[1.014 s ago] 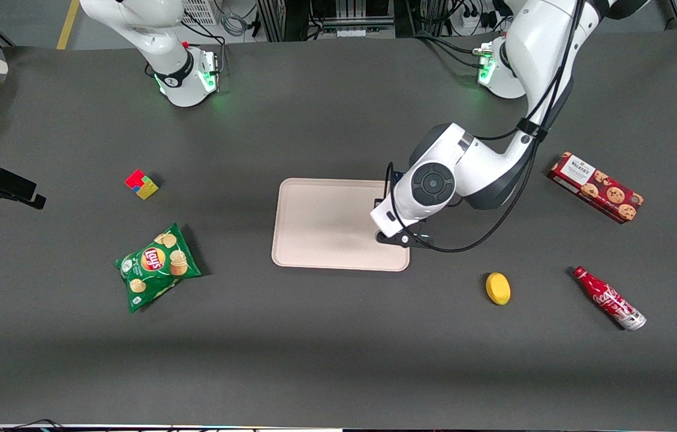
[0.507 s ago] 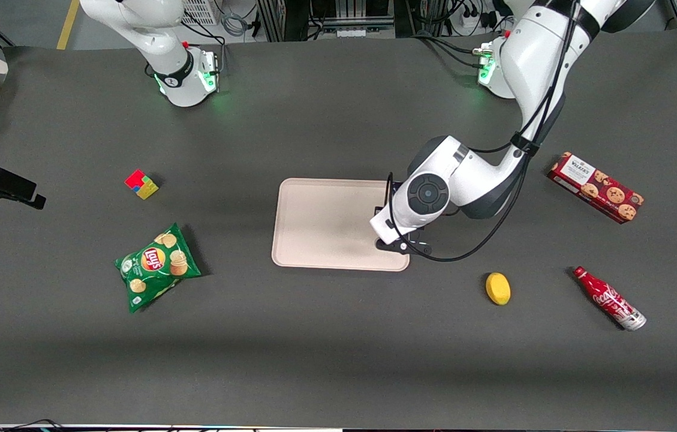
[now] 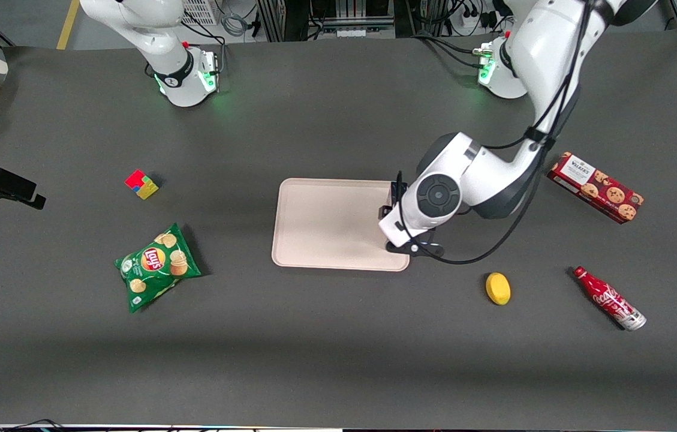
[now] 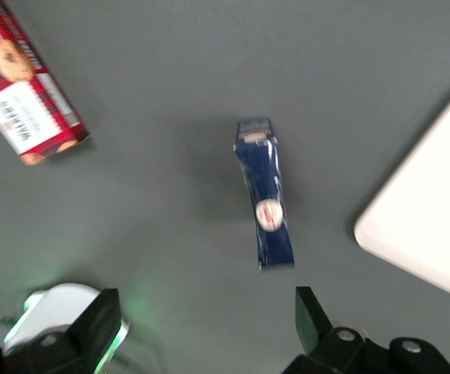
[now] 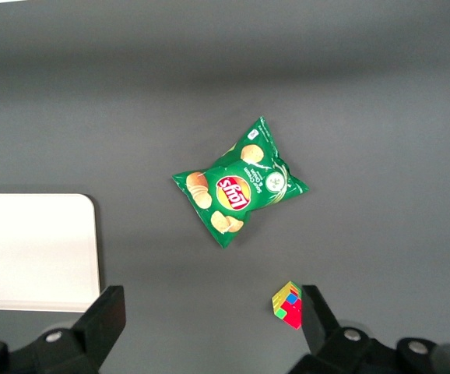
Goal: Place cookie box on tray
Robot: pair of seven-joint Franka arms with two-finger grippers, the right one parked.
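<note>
The cookie box [image 4: 265, 204], a small navy box with a white-red oval logo, lies flat on the dark table beside the corner of the pale pink tray [image 4: 427, 226]. My left gripper [image 4: 205, 312] hangs above the table with its fingers open and nothing between them; the box lies just ahead of the gap. In the front view the gripper [image 3: 392, 201] hovers over the tray [image 3: 326, 222] at its edge toward the working arm's end. There the arm's wrist hides the cookie box. The tray holds nothing.
A long red cookie box [image 3: 595, 187] lies toward the working arm's end, with a red cola bottle [image 3: 608, 298] and a yellow oval object [image 3: 498, 288] nearer the front camera. A green chips bag [image 3: 157, 267] and a coloured cube [image 3: 141, 183] lie toward the parked arm's end.
The left arm's wrist has shifted slightly toward the working arm's end of the table over the tray's edge. No object on the table has moved.
</note>
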